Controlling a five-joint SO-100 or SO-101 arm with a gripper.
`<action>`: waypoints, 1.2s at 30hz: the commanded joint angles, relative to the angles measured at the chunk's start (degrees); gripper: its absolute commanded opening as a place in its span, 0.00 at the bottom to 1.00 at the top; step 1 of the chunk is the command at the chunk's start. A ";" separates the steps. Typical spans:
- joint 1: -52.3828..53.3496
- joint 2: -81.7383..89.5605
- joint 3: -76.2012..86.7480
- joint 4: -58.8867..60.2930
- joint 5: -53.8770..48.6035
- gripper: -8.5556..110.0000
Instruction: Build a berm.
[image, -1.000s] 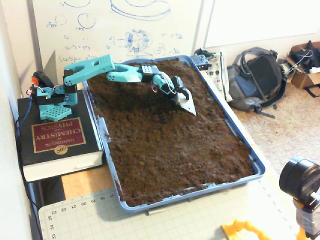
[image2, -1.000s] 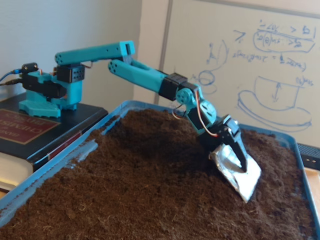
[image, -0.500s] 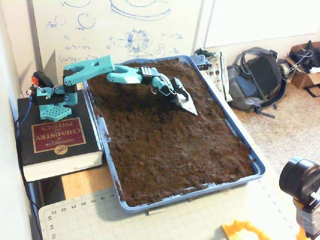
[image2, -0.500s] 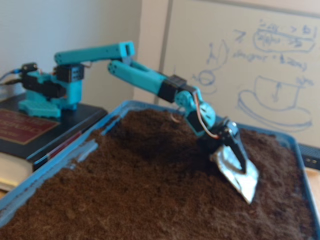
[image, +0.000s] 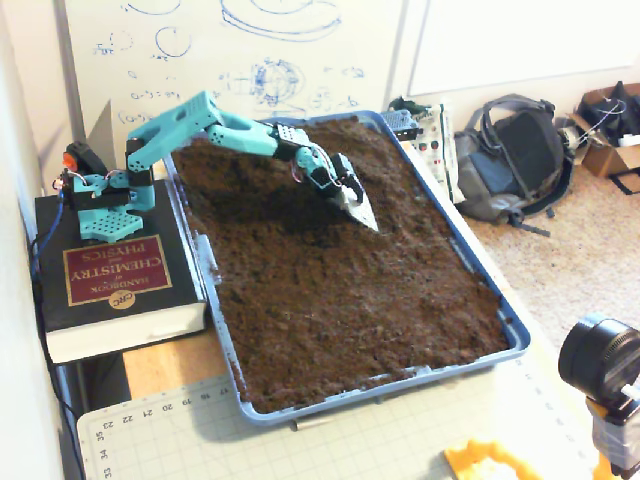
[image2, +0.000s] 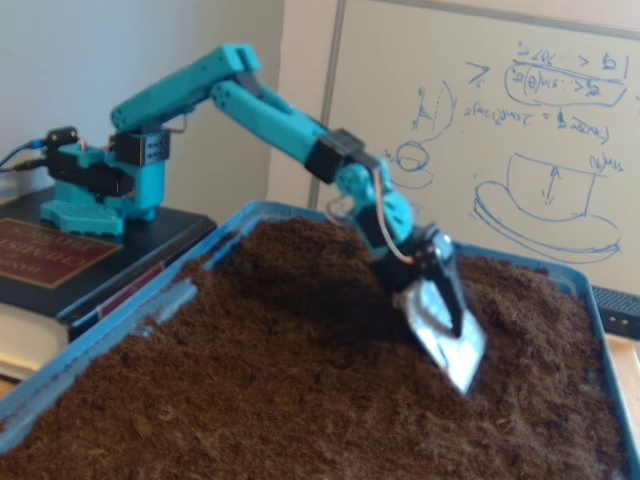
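- A yellow object (image: 487, 462) and a black camera (image: 603, 372) are seen nearest the lens in a fixed view, on the near side of the blue tray (image: 512, 338); a pale cutting mat (image: 330, 450) with a ruled edge is laid just in front of the tray's near rim.
- The tray is filled to its rim with dark-brown soil (image: 340, 290), and in a fixed view the fill is seen lying roughly level.
- A thick black book (image: 115, 285) titled "Handbook of Chemistry and Physics" is set touching the tray's left wall in a fixed view, and the teal arm's base (image: 105, 200) is mounted on it.
- No clear berm is seen yet; the soil is roughly flat.
- The gripper (image: 357, 207) is held over the far half of the tray, with a silver, foil-like scoop blade (image2: 447, 337) carried on it; the blade tip is seen at the soil surface.
- Whether the fingers are clenched or released cannot be told, since the blade covers them.
- Beyond the tray's far rim a whiteboard (image: 240, 60) with blue sketches is seen, and a grey backpack (image: 510, 160) lies on the floor to the tray's right.
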 joint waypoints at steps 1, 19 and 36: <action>0.18 0.70 9.14 1.14 -0.79 0.07; 5.89 -6.33 10.20 0.79 -11.95 0.07; 6.15 -7.56 24.17 0.26 -11.34 0.08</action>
